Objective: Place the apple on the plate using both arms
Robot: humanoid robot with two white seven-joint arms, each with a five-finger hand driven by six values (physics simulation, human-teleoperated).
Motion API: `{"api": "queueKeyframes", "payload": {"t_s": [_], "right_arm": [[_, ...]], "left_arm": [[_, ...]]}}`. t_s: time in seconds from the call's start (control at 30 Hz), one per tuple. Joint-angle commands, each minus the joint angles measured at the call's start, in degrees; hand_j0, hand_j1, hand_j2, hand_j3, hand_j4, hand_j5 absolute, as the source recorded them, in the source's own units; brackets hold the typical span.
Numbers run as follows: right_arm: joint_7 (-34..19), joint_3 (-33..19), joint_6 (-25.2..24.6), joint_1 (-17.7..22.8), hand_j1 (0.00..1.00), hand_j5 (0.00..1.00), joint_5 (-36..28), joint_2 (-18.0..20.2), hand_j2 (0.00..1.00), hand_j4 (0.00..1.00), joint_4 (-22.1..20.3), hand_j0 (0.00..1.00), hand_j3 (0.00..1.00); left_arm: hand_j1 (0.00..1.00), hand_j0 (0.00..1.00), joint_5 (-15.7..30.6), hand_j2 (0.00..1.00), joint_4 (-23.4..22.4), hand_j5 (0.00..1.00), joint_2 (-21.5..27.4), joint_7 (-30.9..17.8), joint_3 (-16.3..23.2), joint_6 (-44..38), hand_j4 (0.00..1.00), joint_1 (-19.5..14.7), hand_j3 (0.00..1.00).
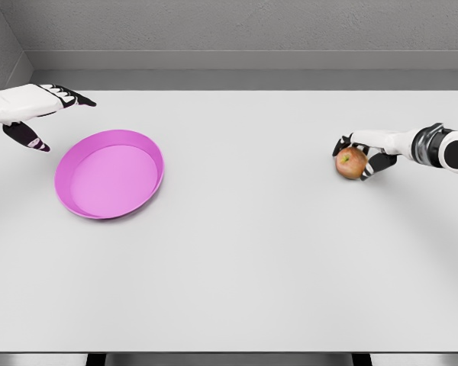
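Head view over a pale grey table (237, 259) set against a grey wall.

Apple (351, 162): red-yellow, resting on the table surface at the right side, well apart from the plate. Not on the plate.

Right hand (366, 152): entering from the right edge on a white forearm with a dark wrist joint. Wrapped around the apple from the right and from behind; dark fingertips (341, 143) curled over the top left of the fruit, further digits showing below and to the right of it. Closed on the apple, in contact. Apple apparently in contact with the table; lift-off not discernible.

Plate (109, 184): pink-magenta, shallow, round with a raised rim, lying flat on the left half of the table. Nothing inside it.

Left hand (38, 103): entering from the left edge, positioned above and to the upper left of the plate, near its rim but not touching it. Fingers extended toward the right, held straight and apart from the thumb; dark-tipped thumb (27, 136) pointing down and to the right. Spread, holding nothing.

Apple and plate at opposite sides of the table, with bare table surface between them.
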State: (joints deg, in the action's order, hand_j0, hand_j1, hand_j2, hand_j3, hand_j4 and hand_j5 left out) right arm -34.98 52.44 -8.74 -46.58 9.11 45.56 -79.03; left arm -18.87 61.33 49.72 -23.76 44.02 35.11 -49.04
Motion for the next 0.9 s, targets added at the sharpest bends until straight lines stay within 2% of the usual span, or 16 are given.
{"api": "queueKeyframes", "payload": {"t_s": [0.0,0.37,0.87], "right_arm": [[-0.02,0.30,-0.23,0.00,0.47,0.47,-0.23,-0.03,0.47,0.47,0.02,0.47,0.47],[-0.02,-0.49,-0.23,-1.58,0.47,0.47,-0.32,-0.21,0.47,0.47,-1.47,0.47,0.47],[-0.02,-1.90,0.12,-2.11,0.47,0.47,-0.49,-0.47,0.47,0.47,-10.00,0.47,0.47]], "left_arm": [[1.00,1.00,0.33,1.00,-0.06,1.00,0.12,0.03,-0.16,-0.11,1.00,0.00,1.00],[1.00,1.00,0.42,1.00,0.02,1.00,0.38,0.03,-0.34,-0.11,1.00,0.00,1.00],[1.00,1.00,0.51,1.00,-0.07,1.00,0.47,0.03,-0.42,-0.11,1.00,0.00,1.00]]}}
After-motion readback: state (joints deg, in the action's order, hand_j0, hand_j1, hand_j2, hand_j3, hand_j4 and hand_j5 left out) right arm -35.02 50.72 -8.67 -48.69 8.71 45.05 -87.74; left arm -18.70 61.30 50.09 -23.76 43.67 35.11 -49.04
